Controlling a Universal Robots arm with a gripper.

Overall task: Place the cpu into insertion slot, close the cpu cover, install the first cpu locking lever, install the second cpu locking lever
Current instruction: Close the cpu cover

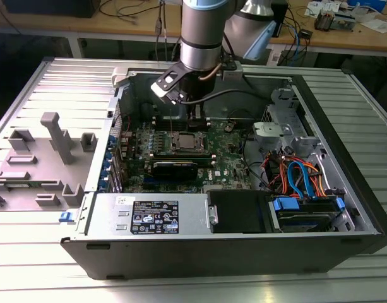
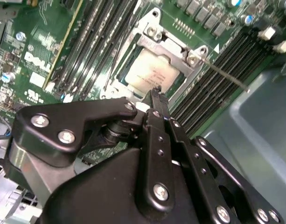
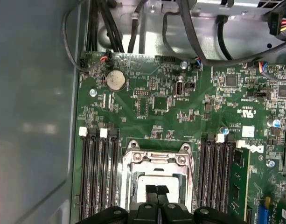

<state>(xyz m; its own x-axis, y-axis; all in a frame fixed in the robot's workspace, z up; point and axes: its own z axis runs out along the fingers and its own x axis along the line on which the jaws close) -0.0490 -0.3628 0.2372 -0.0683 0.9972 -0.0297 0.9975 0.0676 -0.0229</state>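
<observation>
The cpu (image 2: pixel 149 74) lies flat in the insertion slot (image 1: pixel 187 142) on the green motherboard, its silver-grey top showing through the window of the cpu cover (image 2: pixel 168 44). The cover (image 3: pixel 156 158) lies down over the chip. A thin metal locking lever (image 2: pixel 225 75) sticks out at an angle beside the socket, over the memory slots. My gripper (image 3: pixel 156 190) hangs just above the chip's edge with its black fingertips pressed together and nothing between them; in the second wrist view the gripper (image 2: pixel 156 92) points at the socket's near rim. In the exterior view the gripper (image 1: pixel 193 120) sits right behind the socket.
Long black memory slots (image 3: pixel 98 177) flank the socket on both sides. A black graphics card (image 1: pixel 174 168) lies in front of it. The case wall (image 3: pixel 35 107) stands close on one side, cables (image 1: pixel 297 173) and a drive bay on the exterior view's right, the power supply (image 1: pixel 152 214) in front.
</observation>
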